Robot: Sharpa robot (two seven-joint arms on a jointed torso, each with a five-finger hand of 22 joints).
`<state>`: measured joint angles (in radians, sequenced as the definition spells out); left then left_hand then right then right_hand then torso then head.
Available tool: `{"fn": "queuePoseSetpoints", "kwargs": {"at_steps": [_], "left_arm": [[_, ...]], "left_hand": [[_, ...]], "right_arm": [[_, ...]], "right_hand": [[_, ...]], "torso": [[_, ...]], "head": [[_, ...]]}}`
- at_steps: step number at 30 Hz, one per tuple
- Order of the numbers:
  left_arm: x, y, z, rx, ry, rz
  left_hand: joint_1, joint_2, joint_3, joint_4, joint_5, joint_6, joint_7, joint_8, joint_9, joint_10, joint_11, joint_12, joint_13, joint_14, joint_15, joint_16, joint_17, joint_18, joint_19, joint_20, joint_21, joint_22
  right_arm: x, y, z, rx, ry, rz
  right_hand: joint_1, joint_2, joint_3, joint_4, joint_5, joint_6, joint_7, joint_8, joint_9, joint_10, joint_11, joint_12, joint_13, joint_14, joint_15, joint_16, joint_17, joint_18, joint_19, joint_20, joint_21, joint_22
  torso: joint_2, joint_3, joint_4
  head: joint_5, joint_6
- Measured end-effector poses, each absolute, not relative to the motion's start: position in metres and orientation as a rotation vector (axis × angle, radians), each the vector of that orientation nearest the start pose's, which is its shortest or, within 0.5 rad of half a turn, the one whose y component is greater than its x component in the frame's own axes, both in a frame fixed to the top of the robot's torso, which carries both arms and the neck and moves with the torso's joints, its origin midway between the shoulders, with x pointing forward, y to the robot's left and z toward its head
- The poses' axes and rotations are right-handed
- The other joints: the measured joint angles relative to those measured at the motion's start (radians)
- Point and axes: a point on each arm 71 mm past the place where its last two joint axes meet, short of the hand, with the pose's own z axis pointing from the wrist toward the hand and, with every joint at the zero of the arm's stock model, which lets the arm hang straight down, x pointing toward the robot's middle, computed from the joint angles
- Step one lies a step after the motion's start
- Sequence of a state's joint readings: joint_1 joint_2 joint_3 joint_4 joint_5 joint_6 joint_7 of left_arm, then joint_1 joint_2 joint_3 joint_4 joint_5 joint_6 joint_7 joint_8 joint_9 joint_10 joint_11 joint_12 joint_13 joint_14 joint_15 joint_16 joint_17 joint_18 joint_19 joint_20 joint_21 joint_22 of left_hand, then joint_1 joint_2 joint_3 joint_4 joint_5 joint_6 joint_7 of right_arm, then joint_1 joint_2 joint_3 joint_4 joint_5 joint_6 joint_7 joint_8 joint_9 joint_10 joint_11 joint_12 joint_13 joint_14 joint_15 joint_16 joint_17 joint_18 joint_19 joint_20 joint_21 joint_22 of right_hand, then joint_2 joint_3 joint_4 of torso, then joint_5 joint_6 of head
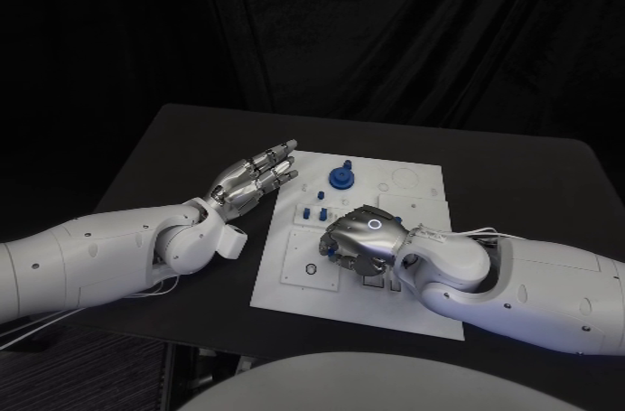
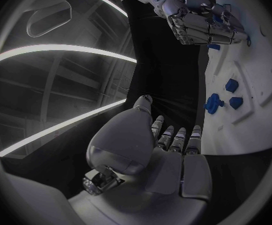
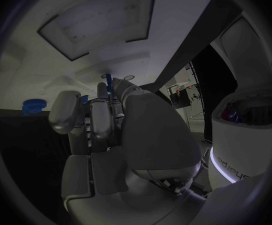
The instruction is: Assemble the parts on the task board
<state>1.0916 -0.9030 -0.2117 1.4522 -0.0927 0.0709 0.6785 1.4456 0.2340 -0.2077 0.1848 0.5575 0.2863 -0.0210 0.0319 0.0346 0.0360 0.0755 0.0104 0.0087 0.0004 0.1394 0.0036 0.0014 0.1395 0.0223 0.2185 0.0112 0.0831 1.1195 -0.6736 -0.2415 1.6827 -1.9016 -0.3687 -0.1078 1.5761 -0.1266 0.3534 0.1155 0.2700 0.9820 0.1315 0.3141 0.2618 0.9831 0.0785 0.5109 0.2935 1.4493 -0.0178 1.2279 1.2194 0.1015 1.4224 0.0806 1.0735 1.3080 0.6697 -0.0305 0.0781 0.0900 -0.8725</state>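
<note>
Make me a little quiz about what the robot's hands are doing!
1. True or false: the left hand holds nothing.
2. Which hand curls round a blue part? A: left hand. B: right hand.
3. Fill in: the board under the right hand is ___ in colour.
Key: 1 true; 2 B; 3 white.

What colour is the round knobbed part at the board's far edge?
Blue part, clearest in the head view.
</note>
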Motion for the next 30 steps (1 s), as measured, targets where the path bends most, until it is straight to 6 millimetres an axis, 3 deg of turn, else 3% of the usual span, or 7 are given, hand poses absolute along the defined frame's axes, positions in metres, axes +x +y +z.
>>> {"fn": "queuePoseSetpoints", "kwargs": {"at_steps": [11,19,30], "left_arm": [[0.4379,0.2439,-0.2709,-0.994,1.539,-1.824],[0.4381,0.2443,-0.2713,-0.994,1.539,-1.823],[0.4379,0.2447,-0.2714,-0.995,1.54,-1.824]], "left_hand": [[0.004,0.004,0.003,-0.003,0.003,0.003,0.004,0.0,0.0,0.0,0.0,0.0,0.0,0.0,0.0,0.0,0.0,0.0,-0.004,0.004,0.0,0.0],[0.01,0.01,0.007,-0.013,0.007,0.019,0.026,0.0,0.002,0.0,0.0,0.0,0.0,0.0,0.007,0.0,0.0,0.0,0.0,0.007,0.0,0.0],[0.01,0.01,0.01,-0.015,0.007,0.027,0.034,0.004,0.003,-0.003,-0.003,0.0,0.0,0.0,0.007,0.0,0.001,0.0,0.0,0.007,0.0,0.0]], "right_arm": [[0.3747,-0.0715,-0.259,-0.756,1.552,0.829],[0.3759,-0.0718,-0.2592,-0.753,1.548,0.827],[0.3775,-0.0733,-0.2619,-0.751,1.555,0.817]], "right_hand": [[0.0,0.0,0.0,0.0,-0.02,0.0,0.0,0.0,0.005,0.01,-0.009,-0.001,-0.002,0.0,0.0,0.0,-0.002,0.0,0.0,0.0,0.0,0.0],[0.0,0.0,0.0,0.0,-0.028,0.003,-0.003,0.0,0.011,0.015,-0.011,-0.003,-0.002,0.0,0.0,-0.004,-0.004,0.0,0.0,0.0,0.0,0.0],[0.0,0.0,0.0,0.0,-0.035,0.011,-0.007,-0.001,0.018,0.025,-0.015,-0.007,-0.002,0.0,0.0,-0.004,-0.005,0.0,0.0,0.0,-0.005,0.0]], "torso": [[0.0,0.0,0.0004],[0.0,-0.0001,0.0002],[0.0,-0.0006,0.0002]], "head": [[0.0,0.0],[0.002,0.0],[0.001,0.0]]}}
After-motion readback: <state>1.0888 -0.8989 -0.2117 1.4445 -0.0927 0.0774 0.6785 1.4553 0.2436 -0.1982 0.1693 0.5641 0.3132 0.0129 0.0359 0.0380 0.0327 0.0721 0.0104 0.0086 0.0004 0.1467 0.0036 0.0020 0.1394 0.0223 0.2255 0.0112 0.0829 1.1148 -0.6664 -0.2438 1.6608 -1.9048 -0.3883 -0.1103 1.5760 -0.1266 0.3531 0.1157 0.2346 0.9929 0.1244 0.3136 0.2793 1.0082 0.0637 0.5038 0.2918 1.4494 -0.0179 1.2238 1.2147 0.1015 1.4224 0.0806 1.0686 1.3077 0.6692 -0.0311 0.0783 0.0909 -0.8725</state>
